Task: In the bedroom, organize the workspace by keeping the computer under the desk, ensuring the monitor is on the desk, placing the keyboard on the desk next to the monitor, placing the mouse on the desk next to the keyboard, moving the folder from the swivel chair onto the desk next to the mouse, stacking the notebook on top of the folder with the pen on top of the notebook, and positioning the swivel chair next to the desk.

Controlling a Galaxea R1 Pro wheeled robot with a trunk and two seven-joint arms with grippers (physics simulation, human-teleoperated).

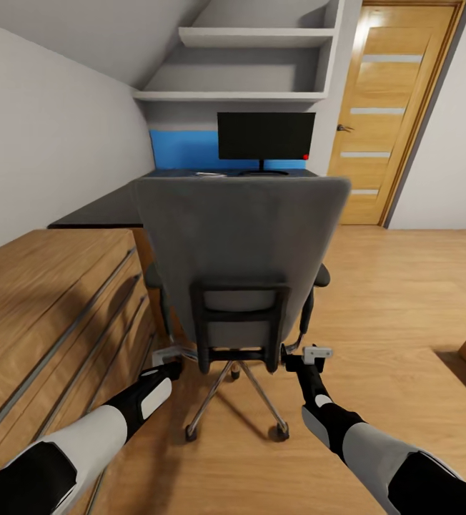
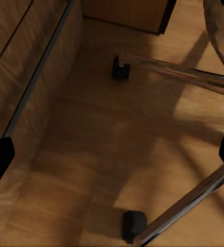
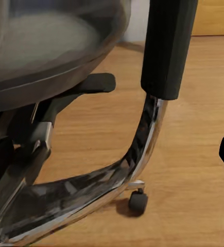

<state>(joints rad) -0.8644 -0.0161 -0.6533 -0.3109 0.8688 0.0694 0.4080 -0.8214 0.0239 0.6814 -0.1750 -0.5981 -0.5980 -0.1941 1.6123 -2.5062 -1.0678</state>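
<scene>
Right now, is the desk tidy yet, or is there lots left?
The monitor already stands on the desk. In hand: both grippers, left and right, flank the chair, which faces the desk but is not tucked in. A blue panel shows behind the monitor; I can't tell what it is. Keyboard, mouse, notebook and pen can't be judged from here.

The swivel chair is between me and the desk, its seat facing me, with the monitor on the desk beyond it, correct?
Not quite. The swivel chair does stand between you and the desk, and the monitor is on the desk beyond it, but the head view shows the chair's grey backrest turned toward you, so the seat faces the desk, away from you.
</scene>
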